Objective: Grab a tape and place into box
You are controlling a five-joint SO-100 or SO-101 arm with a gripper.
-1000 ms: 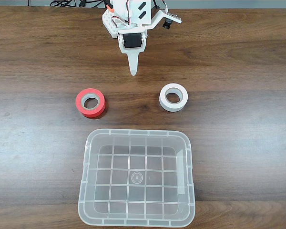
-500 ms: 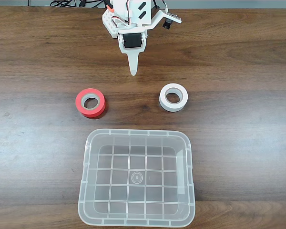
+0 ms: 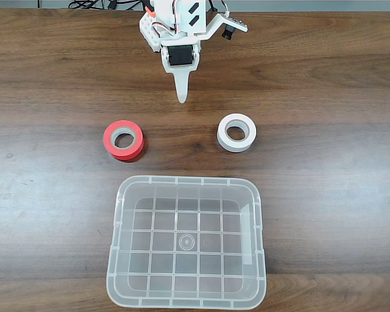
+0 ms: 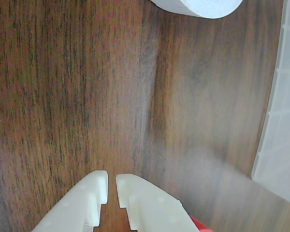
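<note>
The white tape (image 3: 236, 132) lies flat on the wooden table, right of centre in the fixed view, and its edge shows at the top of the wrist view (image 4: 198, 6). The clear box (image 3: 182, 180) stands empty at the table's near edge; its wall runs along the right side of the wrist view (image 4: 280, 121). My gripper (image 3: 181, 97) hangs over bare wood at the far side, up and to the left of the tape and apart from it. In the wrist view my gripper (image 4: 112, 186) is shut, with only a thin slit between its fingers and nothing held.
A red-orange roll with a grey core (image 3: 124, 139) lies left of the white tape, level with it; a sliver of this roll (image 4: 201, 225) shows at the bottom of the wrist view. The arm's base (image 3: 175, 26) sits at the table's far edge.
</note>
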